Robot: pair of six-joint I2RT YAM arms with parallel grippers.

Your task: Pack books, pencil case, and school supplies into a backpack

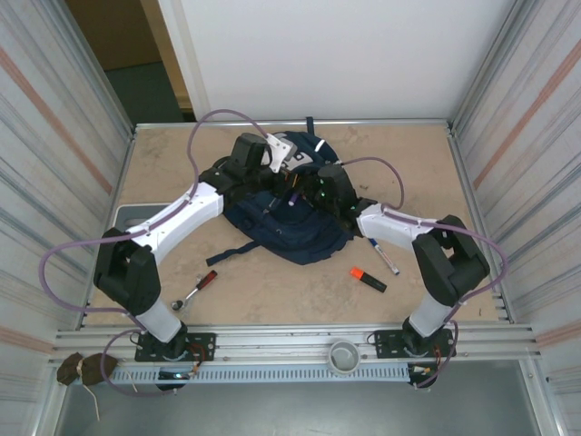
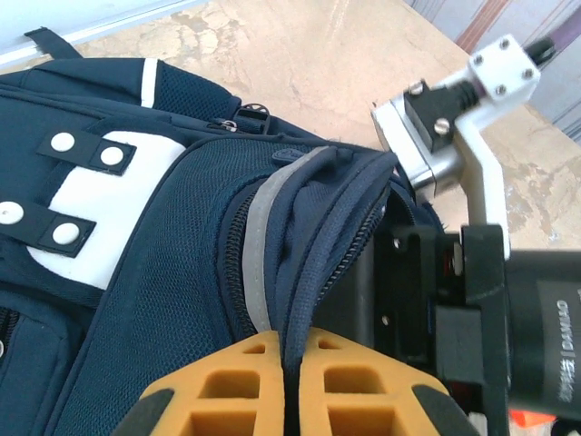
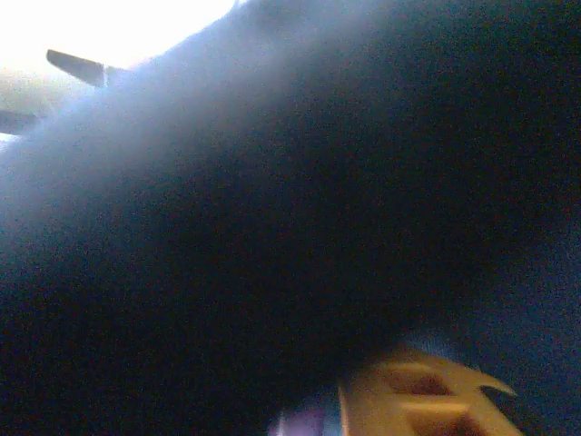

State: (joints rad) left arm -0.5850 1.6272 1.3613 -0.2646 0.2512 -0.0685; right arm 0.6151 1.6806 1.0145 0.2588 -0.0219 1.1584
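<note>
**A:** Where is the backpack being held?

**B:** The backpack (image 1: pixel 300 232) is lying mid-counter (image 1: pixel 182 182). The zip edge of its mouth, at the pack's 12 o'clock side from above, is being clenched in the left hand (image 2: pixel 290 359) and held up.

**A:** And the right hand?

**B:** The right hand (image 1: pixel 307 193) is being buried in dark fabric at that mouth, entering from 3 o'clock. Whether it is released or grasping something cannot be told.

**A:** What is the next move being decided by?

**B:** Probably by the pens lying outside. The highlighter (image 1: pixel 368 279) and the marker (image 1: pixel 385 256) are resting on the counter at roughly 4 o'clock from the right hand, well apart from the mouth. Their long axes are running about 10 to 4 o'clock. They are nearer the right arm, so it is being favoured.

**A:** What is being carried inside?

**B:** The inside is being hidden by fabric and arms, so its contents cannot be told.
</note>
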